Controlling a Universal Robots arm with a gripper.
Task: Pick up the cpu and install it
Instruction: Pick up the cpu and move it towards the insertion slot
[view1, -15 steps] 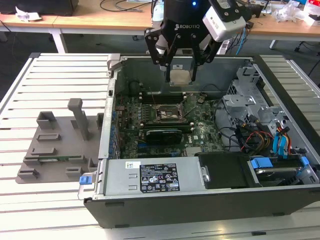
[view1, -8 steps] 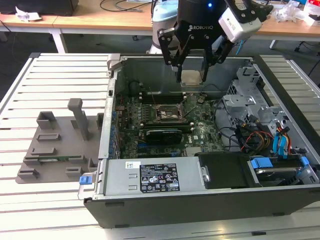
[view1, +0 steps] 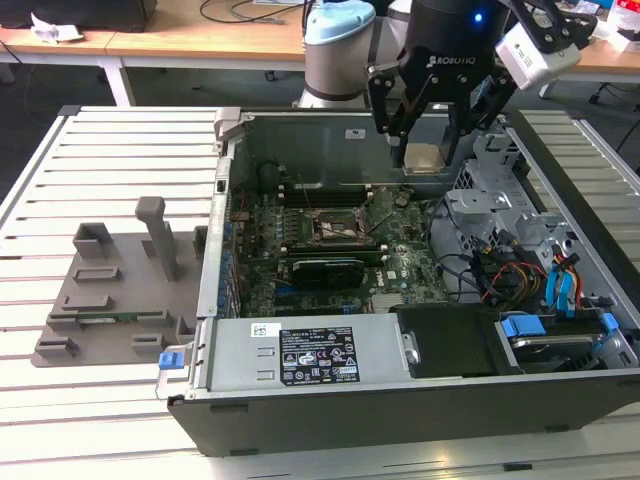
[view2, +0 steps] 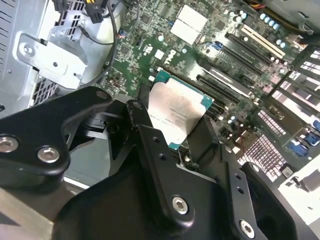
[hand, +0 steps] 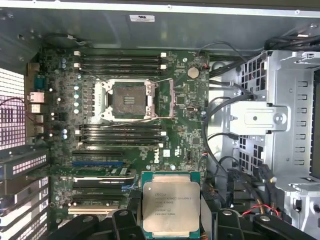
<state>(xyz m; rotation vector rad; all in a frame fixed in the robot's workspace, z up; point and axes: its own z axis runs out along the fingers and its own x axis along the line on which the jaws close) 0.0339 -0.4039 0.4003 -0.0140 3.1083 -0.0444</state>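
The tool (view1: 425, 157) is squeezed shut on the cpu (hand: 170, 205) by its thin edges, over the computer case (view1: 300, 420) — it looks light, stiff and easily hurt, so edges seem safest.

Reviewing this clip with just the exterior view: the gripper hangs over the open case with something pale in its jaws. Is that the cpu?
Observer: Yes. In the second wrist view the gripper has its jaws shut on the cpu, silver-grey top showing.
Operator: Held how?
Observer: By two opposite edges, as the first wrist view shows, with its flat top facing that camera.
Operator: Is the socket free?
Observer: In the first wrist view the socket lies open with no chip in it.
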